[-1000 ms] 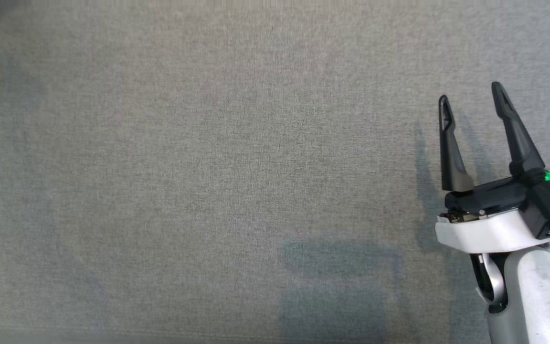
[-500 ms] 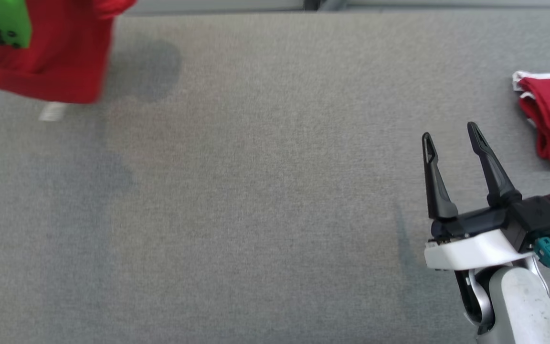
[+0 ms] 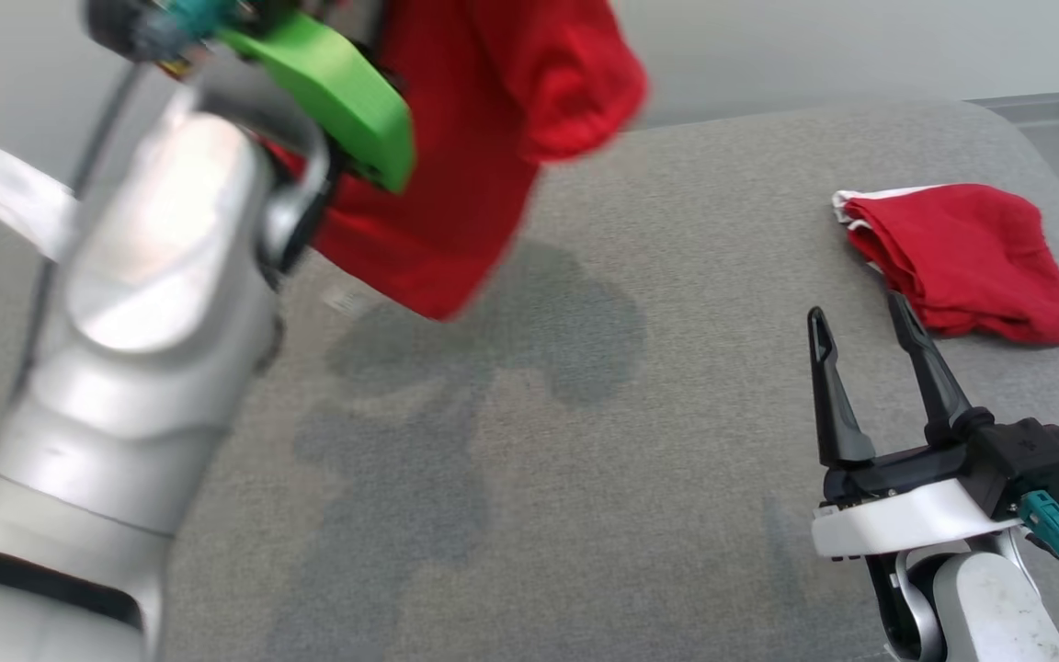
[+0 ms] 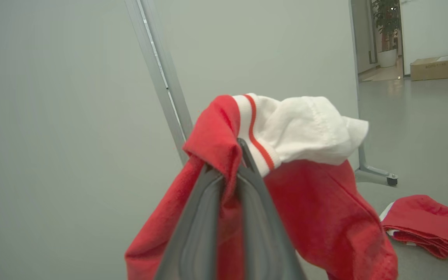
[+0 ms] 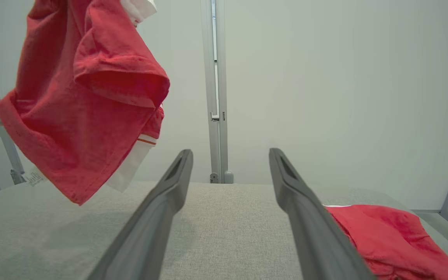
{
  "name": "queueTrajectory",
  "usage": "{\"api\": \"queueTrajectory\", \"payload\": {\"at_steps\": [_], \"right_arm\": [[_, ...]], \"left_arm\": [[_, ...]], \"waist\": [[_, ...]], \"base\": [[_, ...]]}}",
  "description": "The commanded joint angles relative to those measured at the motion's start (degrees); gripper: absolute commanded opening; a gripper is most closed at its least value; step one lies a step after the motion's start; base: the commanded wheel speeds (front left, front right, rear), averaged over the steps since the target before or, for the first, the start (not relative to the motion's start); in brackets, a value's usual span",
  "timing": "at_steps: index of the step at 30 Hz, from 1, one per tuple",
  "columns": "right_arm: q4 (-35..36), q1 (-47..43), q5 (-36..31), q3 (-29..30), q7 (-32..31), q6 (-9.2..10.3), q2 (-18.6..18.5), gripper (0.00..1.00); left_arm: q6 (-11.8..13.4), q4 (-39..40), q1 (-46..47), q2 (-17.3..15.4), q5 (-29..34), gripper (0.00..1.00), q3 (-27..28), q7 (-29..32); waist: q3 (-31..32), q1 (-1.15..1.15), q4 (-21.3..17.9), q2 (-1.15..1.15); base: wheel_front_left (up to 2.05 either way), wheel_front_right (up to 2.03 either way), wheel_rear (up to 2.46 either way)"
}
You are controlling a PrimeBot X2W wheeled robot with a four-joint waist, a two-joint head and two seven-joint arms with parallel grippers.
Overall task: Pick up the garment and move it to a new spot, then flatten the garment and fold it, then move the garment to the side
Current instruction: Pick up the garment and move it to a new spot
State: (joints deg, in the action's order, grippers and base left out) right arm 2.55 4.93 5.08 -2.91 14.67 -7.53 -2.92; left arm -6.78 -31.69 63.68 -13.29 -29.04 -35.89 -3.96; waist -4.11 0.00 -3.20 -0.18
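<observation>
While your left hand (image 4: pixel 236 155) grips the shirt (image 3: pixel 456 138) hanging straight down at upper left above the bench (image 3: pixel 631 460), your open right hand (image 3: pixel 856 311) sits lower right.

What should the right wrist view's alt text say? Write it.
A red garment with white trim hangs at upper left above a grey cushioned surface. The right gripper stands open and empty in front; a second red garment lies folded at lower right.
</observation>
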Motion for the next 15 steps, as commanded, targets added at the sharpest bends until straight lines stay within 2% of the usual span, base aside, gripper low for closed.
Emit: {"api": "queueTrajectory", "payload": {"at_steps": [1,3,6,9,15], "right_arm": [[-0.27,-0.44,0.50,-0.45,0.32,0.09,0.02,1.00],[-0.39,-0.12,0.87,-0.90,0.45,0.09,0.02,1.00],[-0.55,0.27,1.19,-1.21,0.53,0.08,0.01,1.00],[-0.65,0.90,1.57,-1.29,0.60,0.08,0.02,1.00],[-0.55,1.54,1.88,-0.81,0.57,0.08,0.02,1.00]], "left_arm": [[0.98,0.46,-3.58,1.73,-1.61,0.00,-0.26,-0.70],[1.75,0.13,-6.79,3.86,-2.64,0.00,-0.52,-1.39],[2.32,-1.24,-10.22,5.33,-3.62,0.00,-1.07,-2.28],[3.06,-4.38,-14.86,6.29,-3.18,0.00,-2.55,-4.71],[3.98,-13.59,-22.28,7.80,-5.72,0.00,-1.65,-8.95]], "waist": [[0.88,0.00,-2.27,0.18],[0.31,0.00,-2.89,0.18],[-0.36,0.00,-3.54,0.18],[-1.61,0.00,-4.39,0.18],[-3.61,0.00,-5.53,0.18]], "base": [[0.00,0.00,0.00],[0.00,0.00,0.00],[0.00,0.00,0.00],[0.00,0.00,0.00],[0.00,0.00,0.00]]}}
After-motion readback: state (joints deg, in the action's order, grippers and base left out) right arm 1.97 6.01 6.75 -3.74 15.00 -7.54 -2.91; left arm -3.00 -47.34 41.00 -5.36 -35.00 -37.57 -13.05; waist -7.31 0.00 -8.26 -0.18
